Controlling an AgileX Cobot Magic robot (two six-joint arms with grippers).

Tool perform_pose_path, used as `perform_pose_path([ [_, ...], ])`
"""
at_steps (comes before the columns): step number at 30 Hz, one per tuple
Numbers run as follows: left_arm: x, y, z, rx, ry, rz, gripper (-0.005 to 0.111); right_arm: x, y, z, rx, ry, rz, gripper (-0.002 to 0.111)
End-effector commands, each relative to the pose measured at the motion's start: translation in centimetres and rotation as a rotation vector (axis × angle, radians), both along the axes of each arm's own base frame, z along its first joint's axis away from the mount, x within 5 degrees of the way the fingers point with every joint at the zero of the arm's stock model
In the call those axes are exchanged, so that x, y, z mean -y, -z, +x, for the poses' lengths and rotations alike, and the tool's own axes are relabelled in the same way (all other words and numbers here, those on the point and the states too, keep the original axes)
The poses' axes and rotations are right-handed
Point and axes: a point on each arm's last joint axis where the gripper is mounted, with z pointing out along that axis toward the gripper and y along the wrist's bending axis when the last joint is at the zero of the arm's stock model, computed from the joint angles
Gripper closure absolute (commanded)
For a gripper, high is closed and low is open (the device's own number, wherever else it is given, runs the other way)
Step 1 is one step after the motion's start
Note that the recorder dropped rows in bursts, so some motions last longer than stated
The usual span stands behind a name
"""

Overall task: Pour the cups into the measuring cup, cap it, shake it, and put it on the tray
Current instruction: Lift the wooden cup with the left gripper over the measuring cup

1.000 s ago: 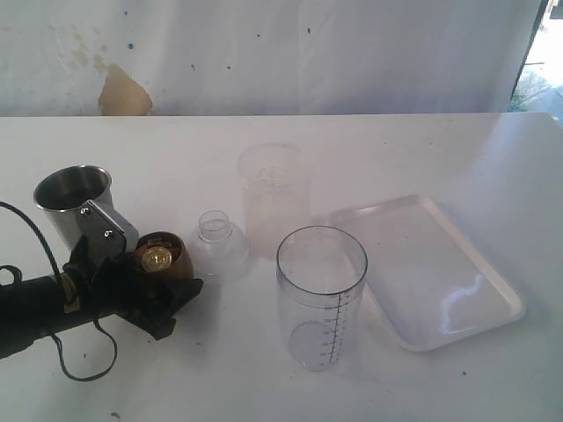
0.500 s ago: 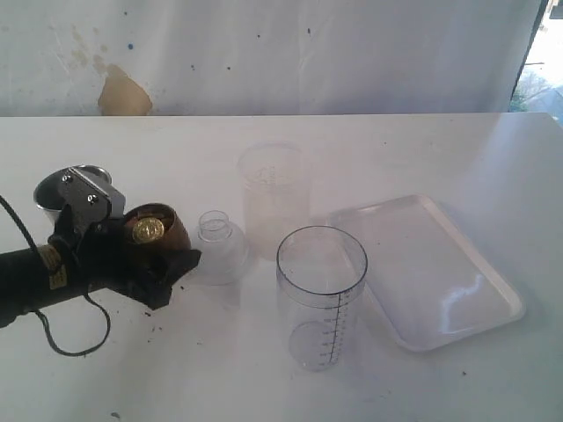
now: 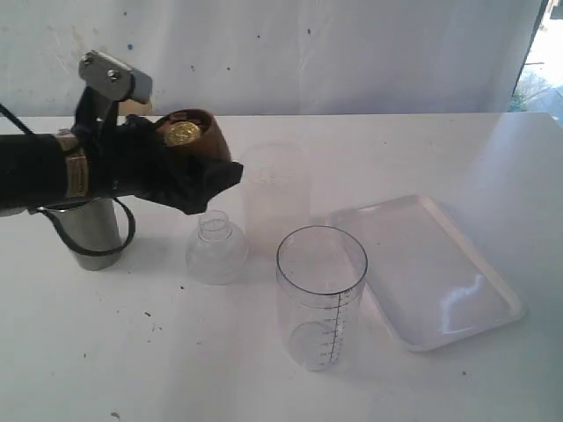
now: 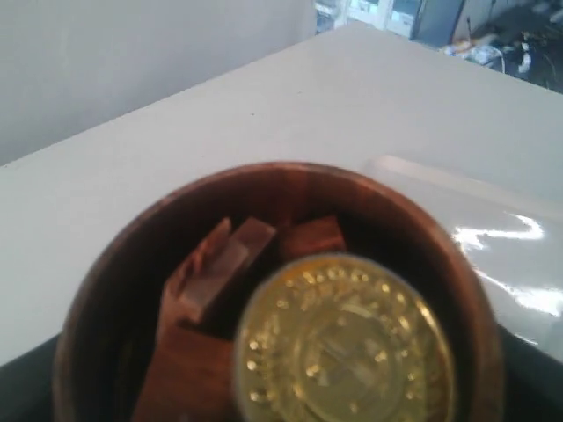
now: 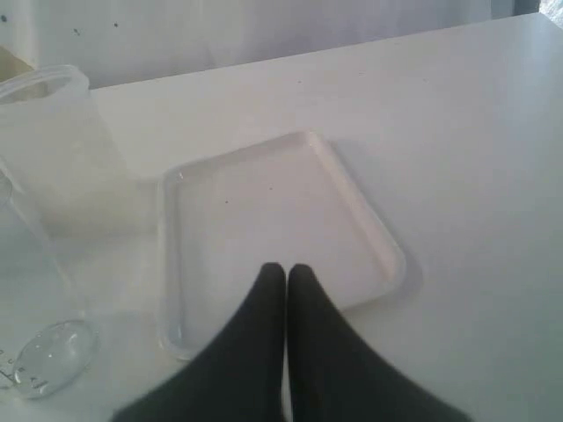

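In the exterior view the left hand point(image 3: 192, 167) is clamped round the short, rounded brown wooden cup point(image 3: 201, 132), held clear of the white bench point(image 3: 132, 352) and tipped a little – well short of the clear, tall plastic measuring cup with the black scale point(image 3: 321, 299), which stands empty just beside the flat white rectangular tray point(image 3: 493, 308). The cup is probably light, stiff and not very slippery, so a grip across its belly suits it. The tapered shiny steel tumbler point(image 3: 92, 233) stands behind the arm, its mouth hidden, and I cannot tell what it holds. A frosted translucent cup point(image 3: 274, 198) and a clear domed plastic cap point(image 3: 215, 251) stand between. The left wrist view looks straight into the wooden cup – a round gold embossed coin point(image 4: 343, 343) lies over several small brown wooden blocks point(image 4: 220, 272), loose pieces that would likely tumble out all at once. In the right wrist view the right hand point(image 5: 286, 290) has its black fingers pressed together on nothing, above the bare tray.
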Motion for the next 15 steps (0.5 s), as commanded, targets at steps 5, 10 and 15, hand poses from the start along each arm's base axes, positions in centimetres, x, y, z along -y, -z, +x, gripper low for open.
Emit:
perform_pose_path([
  [5, 5.9, -2.6, -1.8, 0.082, 0.12, 0.073, 0.107, 0.1, 0.1, 0.0, 0.003, 0.009, -0.006, 0.108],
  [10, 7.3, -1.9, -1.9, 0.105, 0.148, 0.141, 0.107, 0.1, 0.1, 0.0, 0.003, 0.009, -0.006, 0.108],
  [15, 8.8, -1.3, -1.8, 0.119, 0.171, 0.182, 0.107, 0.1, 0.1, 0.0, 0.003, 0.009, -0.006, 0.108],
])
